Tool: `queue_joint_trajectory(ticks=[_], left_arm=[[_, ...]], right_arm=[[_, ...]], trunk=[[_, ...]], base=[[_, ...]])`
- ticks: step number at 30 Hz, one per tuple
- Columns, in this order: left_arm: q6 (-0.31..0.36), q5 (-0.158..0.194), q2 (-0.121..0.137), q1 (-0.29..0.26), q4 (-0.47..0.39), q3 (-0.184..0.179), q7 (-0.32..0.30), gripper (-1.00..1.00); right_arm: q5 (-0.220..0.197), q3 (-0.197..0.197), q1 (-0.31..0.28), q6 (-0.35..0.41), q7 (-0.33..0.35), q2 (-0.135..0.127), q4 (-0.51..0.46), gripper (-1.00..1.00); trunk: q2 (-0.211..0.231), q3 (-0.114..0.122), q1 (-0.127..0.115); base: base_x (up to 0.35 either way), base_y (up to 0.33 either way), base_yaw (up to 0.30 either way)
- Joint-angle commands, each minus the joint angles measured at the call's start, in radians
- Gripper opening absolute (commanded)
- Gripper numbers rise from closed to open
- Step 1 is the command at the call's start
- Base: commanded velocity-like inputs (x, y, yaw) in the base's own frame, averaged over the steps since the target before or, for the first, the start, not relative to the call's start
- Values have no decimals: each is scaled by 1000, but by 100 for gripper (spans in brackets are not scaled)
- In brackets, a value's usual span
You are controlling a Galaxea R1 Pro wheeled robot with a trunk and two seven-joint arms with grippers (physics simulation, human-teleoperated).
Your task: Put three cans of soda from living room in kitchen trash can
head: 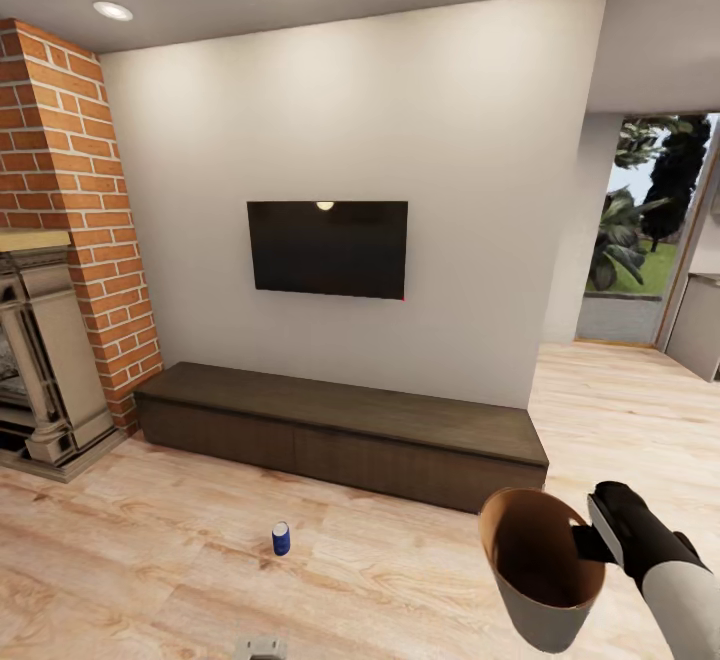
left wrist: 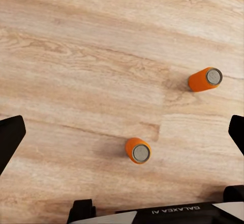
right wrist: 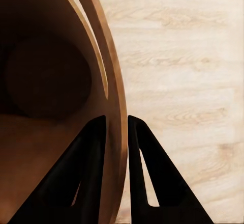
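1. Head view: right gripper (head: 585,543) pinches the rim of the tash can (head: 540,580), held above the wood floor (head: 150,540).
2. Blue soda can (head: 281,538) stands upright, left of it, near the low cabinet (head: 340,430).
3. Left gripper (left wrist: 122,132) is spread wide above 2 orange soda cans (left wrist: 138,150) (left wrist: 205,79), well apart.

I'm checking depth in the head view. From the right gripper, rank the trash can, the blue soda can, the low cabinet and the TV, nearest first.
1. Trash can: held by the right gripper at its rim.
2. Blue soda can: on the floor, toward the robot's left.
3. Low cabinet: against the wall ahead.
4. TV: on the wall above the cabinet.
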Motion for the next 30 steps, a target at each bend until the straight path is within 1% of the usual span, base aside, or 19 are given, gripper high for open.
queue_joint_trajectory(ticks=[1, 7, 11, 19, 30], left_arm=[[0, 0, 0, 0, 0, 0, 0, 100], [-1, 0, -1, 0, 1, 0, 0, 100], [-2, 0, -1, 0, 1, 0, 1, 100], [-2, 0, -2, 0, 1, 0, 1, 100], [-12, 0, -2, 0, 1, 1, 0, 100]], right_arm=[[-4, -2, -11, 8, 3, 0, -2, -100], [-4, -1, -72, 46, 2, 3, 0, -100], [-4, 0, -91, 50, 3, 3, 11, -100], [-2, 2, -111, 50, 2, 6, 47, -100], [7, 2, -136, 47, -7, 3, 58, -100]], trunk=[[0, 0, 0], [0, 0, 0], [0, 0, 0], [0, 0, 0], [0, 0, 0]], base=[[0, 0, 0], [0, 0, 0], [0, 0, 0], [0, 0, 0], [0, 0, 0]])
